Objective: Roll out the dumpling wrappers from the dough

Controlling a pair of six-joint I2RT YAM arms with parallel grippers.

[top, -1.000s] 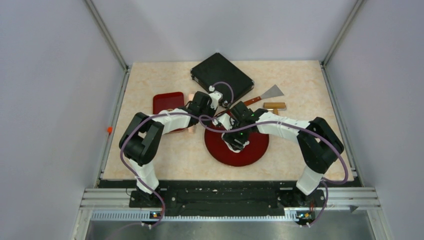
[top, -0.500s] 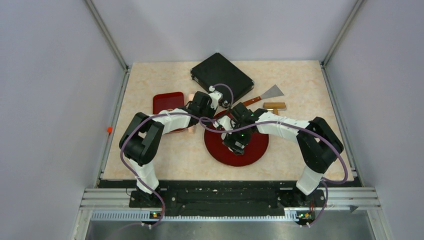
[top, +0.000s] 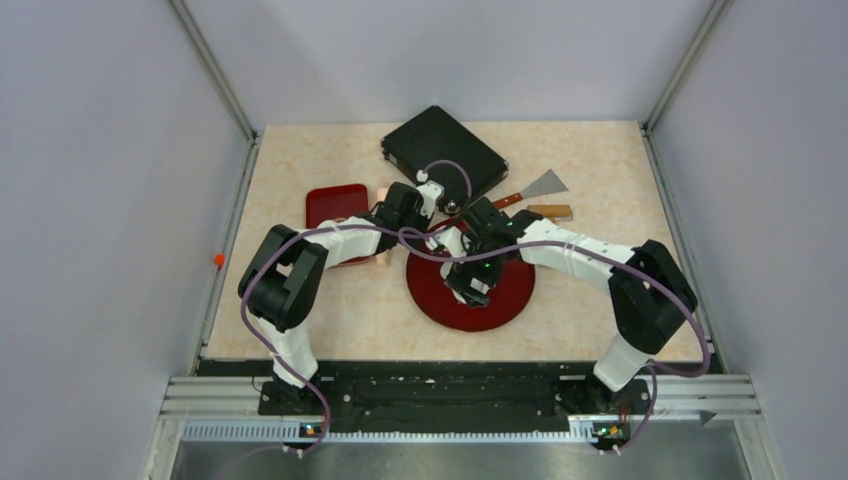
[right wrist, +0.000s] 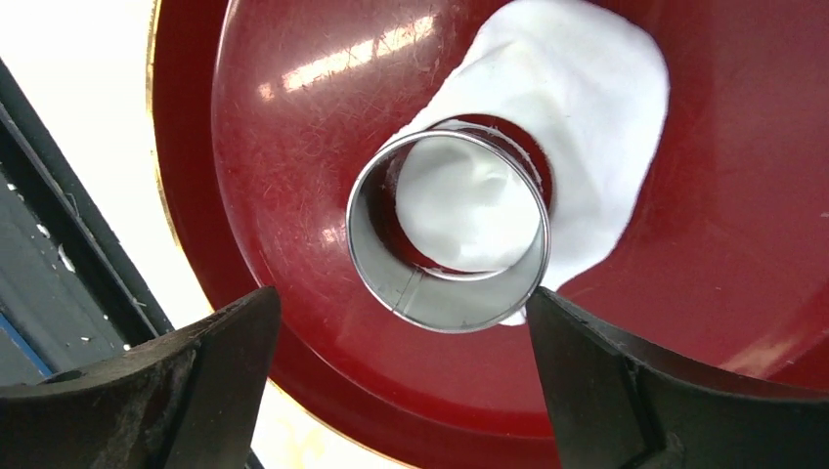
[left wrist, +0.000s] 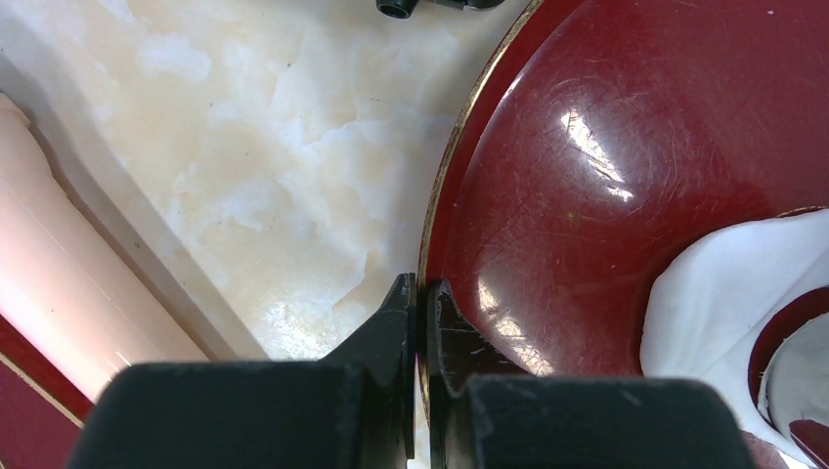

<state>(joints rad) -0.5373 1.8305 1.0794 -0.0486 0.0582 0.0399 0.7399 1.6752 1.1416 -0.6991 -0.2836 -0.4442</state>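
Dough (right wrist: 587,117) under the ring (right wrist: 459,298) wants the right end effector (right wrist: 399,308), jaws apart, closed squarely on that ring while the left end effector (left wrist: 418,298) pinches the plate (left wrist: 587,147).

Glossy scratched red plate (right wrist: 283,147), shiny metal ring cutter (right wrist: 440,299), matt white dough (right wrist: 587,98), smooth marbled tabletop (left wrist: 264,166)

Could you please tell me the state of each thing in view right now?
Dough: flattened on the plate, under the cutter.
Cutter: upright on the dough, ungripped.
Plate: flat on the table.
Left gripper: shut, at the plate's rim.
Right gripper: open, astride the cutter.
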